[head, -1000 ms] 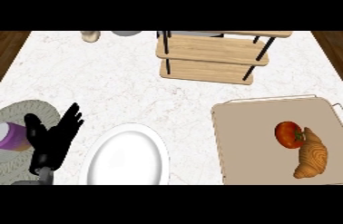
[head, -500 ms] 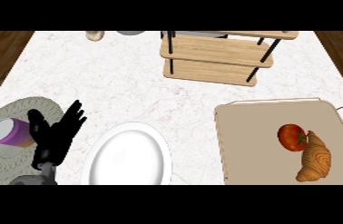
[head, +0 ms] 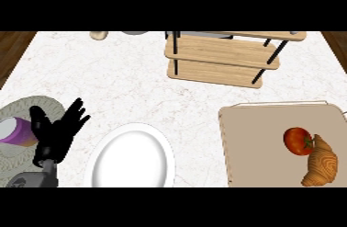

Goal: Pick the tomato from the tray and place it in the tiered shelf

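Tomato (head: 297, 141) lies on the tray (head: 257, 143) at far right, touching a croissant (head: 321, 164). Left hand (head: 58, 132) rests at lower left, fingers straight, holding nothing, well apart from it. Right hand unseen, judged the nearer side

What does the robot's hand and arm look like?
Only the left hand shows. It is all black, with slim fingers and a thumb, shaped like a person's hand. Below its wrist is a grey forearm, smooth and rounded. No cables or sleeve show.
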`<action>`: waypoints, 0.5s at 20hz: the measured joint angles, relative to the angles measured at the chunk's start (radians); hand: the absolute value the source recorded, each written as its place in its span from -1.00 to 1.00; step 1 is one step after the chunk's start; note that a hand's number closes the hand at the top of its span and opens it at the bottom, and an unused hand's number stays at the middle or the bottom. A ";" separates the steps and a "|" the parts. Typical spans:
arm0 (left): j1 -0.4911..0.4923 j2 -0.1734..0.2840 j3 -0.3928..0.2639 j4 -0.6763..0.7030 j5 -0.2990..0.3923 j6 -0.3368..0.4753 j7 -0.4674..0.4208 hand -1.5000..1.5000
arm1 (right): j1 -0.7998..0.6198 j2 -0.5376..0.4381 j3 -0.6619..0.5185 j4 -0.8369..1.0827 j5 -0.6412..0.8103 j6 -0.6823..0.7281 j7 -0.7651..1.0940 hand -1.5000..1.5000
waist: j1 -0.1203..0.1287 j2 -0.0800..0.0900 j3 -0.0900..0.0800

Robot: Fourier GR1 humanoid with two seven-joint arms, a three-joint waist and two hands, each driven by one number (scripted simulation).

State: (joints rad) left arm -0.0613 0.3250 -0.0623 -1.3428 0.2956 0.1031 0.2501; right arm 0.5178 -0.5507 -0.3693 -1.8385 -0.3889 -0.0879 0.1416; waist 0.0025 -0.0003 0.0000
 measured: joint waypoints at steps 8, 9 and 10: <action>0.006 -0.027 0.007 0.003 -0.026 -0.006 -0.022 0.00 | -0.129 -0.037 0.113 -0.057 0.141 -0.067 0.293 -1.00 | 0.002 -0.002 0.002; 0.000 -0.027 0.013 0.014 -0.025 -0.014 -0.024 0.00 | -0.137 -0.036 0.128 -0.069 0.159 -0.066 0.316 -1.00 | 0.001 -0.003 0.003; -0.001 -0.024 0.017 0.013 -0.027 -0.019 -0.013 0.00 | -0.146 -0.027 0.141 -0.076 0.183 -0.069 0.336 -1.00 | 0.000 -0.003 0.003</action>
State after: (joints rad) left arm -0.0627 0.3006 -0.0455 -1.3300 0.2689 0.0840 0.2367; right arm 0.3716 -0.5776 -0.2283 -1.9141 -0.2064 -0.1569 0.4772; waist 0.0026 -0.0033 0.0027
